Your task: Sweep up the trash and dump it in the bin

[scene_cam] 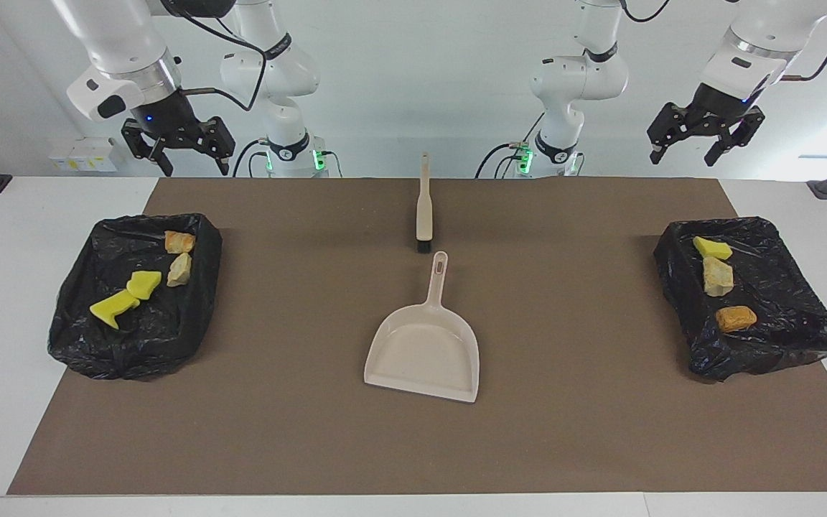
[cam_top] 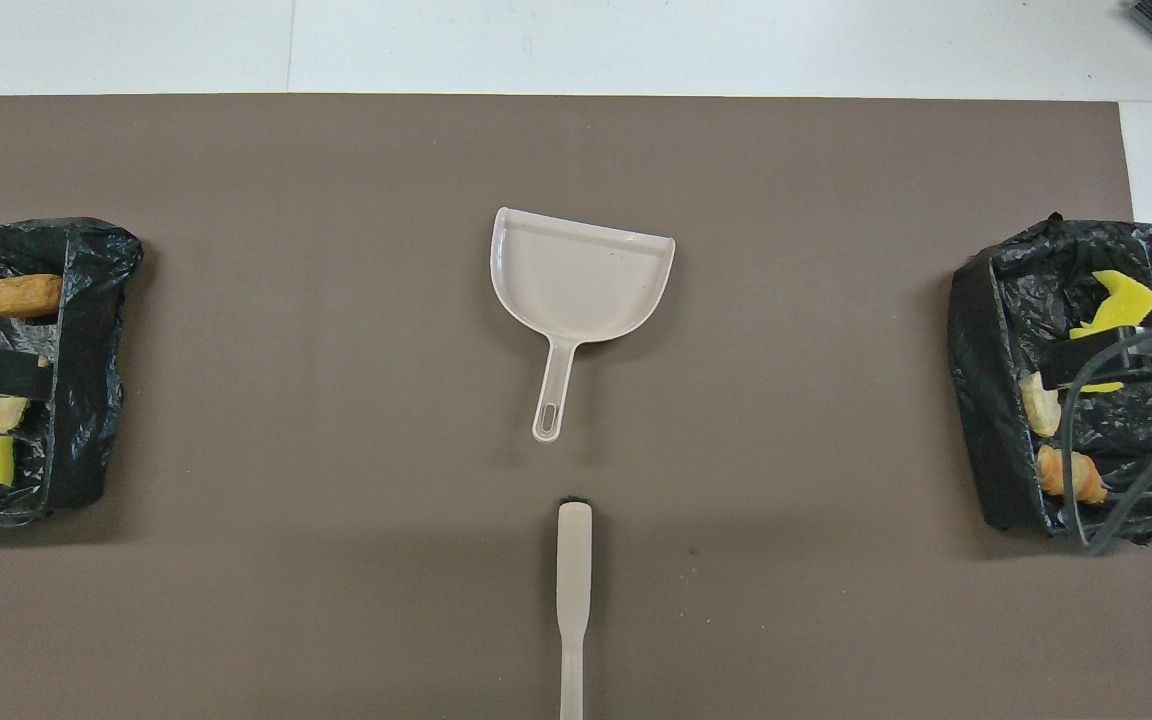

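The brush lay nearest the robots, the empty dustpan at its 6 o'clock. All trash sat in the two bins; nothing looked left to sweep. Left hand and right hand hung released, empty.
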Controlling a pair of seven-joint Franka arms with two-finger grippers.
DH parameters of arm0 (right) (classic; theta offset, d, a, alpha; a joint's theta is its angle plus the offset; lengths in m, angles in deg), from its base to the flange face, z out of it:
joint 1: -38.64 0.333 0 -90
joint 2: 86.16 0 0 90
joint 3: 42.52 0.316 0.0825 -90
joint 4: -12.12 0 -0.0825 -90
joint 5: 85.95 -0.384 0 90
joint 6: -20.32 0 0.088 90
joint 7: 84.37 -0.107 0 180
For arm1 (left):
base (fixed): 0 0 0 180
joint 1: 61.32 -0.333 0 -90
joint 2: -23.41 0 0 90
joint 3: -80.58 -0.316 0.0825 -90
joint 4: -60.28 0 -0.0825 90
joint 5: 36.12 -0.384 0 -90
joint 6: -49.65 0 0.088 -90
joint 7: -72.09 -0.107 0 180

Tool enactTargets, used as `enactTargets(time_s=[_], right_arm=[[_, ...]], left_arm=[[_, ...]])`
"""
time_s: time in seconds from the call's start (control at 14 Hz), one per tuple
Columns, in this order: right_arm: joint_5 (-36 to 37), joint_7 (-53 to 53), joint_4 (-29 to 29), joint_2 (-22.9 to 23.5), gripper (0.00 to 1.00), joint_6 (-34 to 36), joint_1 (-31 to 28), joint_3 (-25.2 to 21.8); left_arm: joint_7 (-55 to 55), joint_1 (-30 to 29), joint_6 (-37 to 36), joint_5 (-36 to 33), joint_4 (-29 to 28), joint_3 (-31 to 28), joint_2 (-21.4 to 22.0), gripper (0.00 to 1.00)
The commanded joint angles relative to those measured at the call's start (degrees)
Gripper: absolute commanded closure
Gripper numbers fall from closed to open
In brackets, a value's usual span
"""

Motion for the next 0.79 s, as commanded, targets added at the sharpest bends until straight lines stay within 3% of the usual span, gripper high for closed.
enactTargets(time_s=[0.0, 0.72], right_arm=[[-0.93, -0.53, 1.46, -1.27, 0.0, -0.62, -0.53, 0.25], [-0.93, -0.53, 1.46, -1.27, 0.0, -0.62, -0.53, 0.25]], left_arm=[[-0.55, -0.35, 0.33, -0.74, 0.5, 0.2, -0.28, 0.0], [-0.91, -0.62, 0.15, -0.74, -0.11, 0.2, 0.15, 0.0]])
